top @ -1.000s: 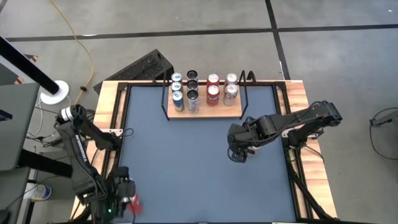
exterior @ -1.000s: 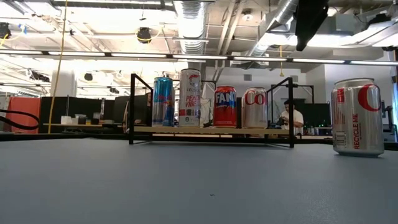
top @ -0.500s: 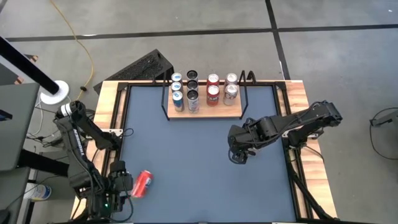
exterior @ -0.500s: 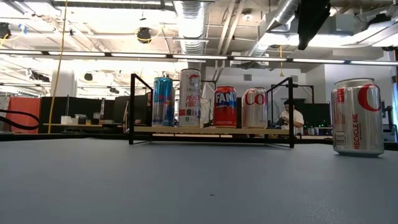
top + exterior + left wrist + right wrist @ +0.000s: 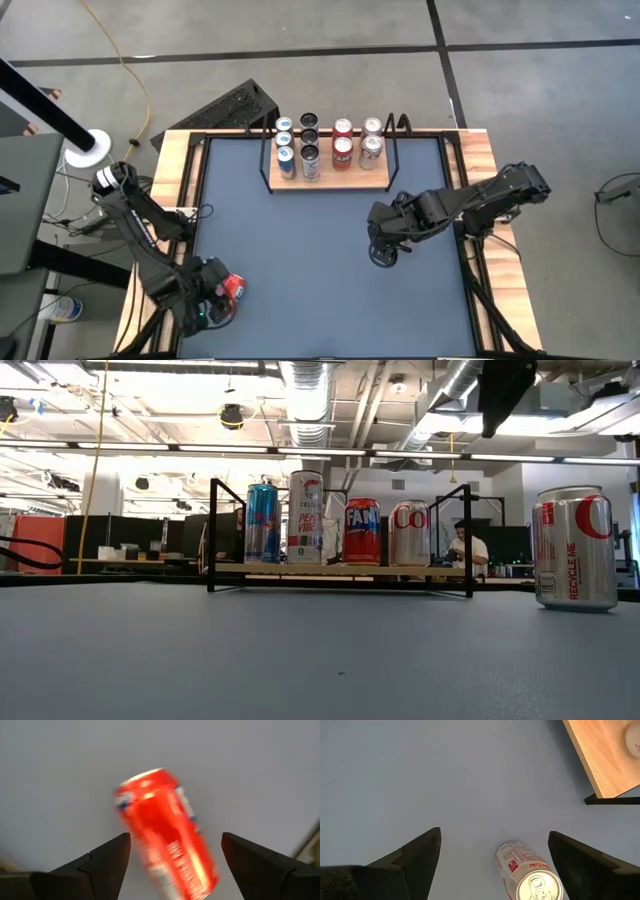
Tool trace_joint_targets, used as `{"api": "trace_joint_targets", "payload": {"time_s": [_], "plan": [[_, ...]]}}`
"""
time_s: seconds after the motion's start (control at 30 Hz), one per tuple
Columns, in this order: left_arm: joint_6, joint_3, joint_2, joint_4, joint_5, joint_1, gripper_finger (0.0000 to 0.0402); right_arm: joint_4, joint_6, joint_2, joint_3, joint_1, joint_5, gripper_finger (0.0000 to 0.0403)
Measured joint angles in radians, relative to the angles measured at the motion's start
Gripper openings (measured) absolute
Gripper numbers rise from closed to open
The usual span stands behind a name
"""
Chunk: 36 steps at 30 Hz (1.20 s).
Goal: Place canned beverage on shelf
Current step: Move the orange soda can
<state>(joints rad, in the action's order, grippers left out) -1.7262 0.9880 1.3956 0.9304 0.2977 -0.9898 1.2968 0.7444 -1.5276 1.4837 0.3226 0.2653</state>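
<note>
left hand (image 5: 172,851): spread wide above glossy red can (image 5: 165,832) | right hand (image 5: 492,851): wide, empty, above silver can (image 5: 530,876)

table (image 5: 300,250) | shelf (image 5: 330,181), silver can (image 5: 575,547), red can (image 5: 236,287)

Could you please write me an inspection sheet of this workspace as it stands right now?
Surface: dark-blue tabletop, wood-edged.
Job's things: shelf at the far edge holds ten upright cans; silver can stands upright on the tabletop; red can near the front-left corner.
Clutter: nothing seen.
Grippers: left gripper open above the red can; right gripper open above the silver can.
Cables: yellow cable on the floor.
Surroundings: person seated beyond the table.
</note>
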Motion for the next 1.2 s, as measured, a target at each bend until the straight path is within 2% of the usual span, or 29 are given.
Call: {"api": "trace_joint_targets", "payload": {"time_s": [0.13, 0.3, 0.4, 0.53, 0.67, 0.77, 0.93, 1.2], "plan": [[0.011, -0.059, 0.000, -0.144, -0.005, 0.030, 0.0302, -0.004, -0.008, 0.000, 0.000, 0.021, 0.003, 0.0352], [-0.054, -0.131, -0.002, -0.153, -0.039, 0.068, 0.0302, -0.004, -0.011, 0.000, 0.000, 0.055, 0.003, 0.0352], [-0.066, -0.183, 0.000, -0.215, -0.059, 0.085, 0.0302, -0.008, -0.011, 0.000, 0.000, 0.083, 0.024, 0.0352], [-0.027, -0.252, -0.007, -0.344, -0.085, 0.111, 0.0302, -0.016, -0.010, 0.000, 0.000, 0.122, 0.054, 0.0352], [0.036, -0.285, -0.007, -0.379, -0.112, 0.143, 0.0303, -0.023, 0.012, 0.000, -0.001, 0.156, 0.089, 0.0352], [0.127, -0.290, -0.004, -0.393, -0.130, 0.176, 0.0303, -0.036, 0.064, 0.001, -0.011, 0.185, 0.154, 0.0352], [0.290, -0.292, -0.001, -0.435, -0.166, 0.238, 0.0303, -0.158, 0.101, 0.000, -0.102, 0.242, 0.255, 0.0352], [0.500, -0.291, 0.000, -0.455, -0.215, 0.378, 0.0287, -0.585, 0.039, 0.000, -0.240, 0.284, 0.351, 0.0352]]}}
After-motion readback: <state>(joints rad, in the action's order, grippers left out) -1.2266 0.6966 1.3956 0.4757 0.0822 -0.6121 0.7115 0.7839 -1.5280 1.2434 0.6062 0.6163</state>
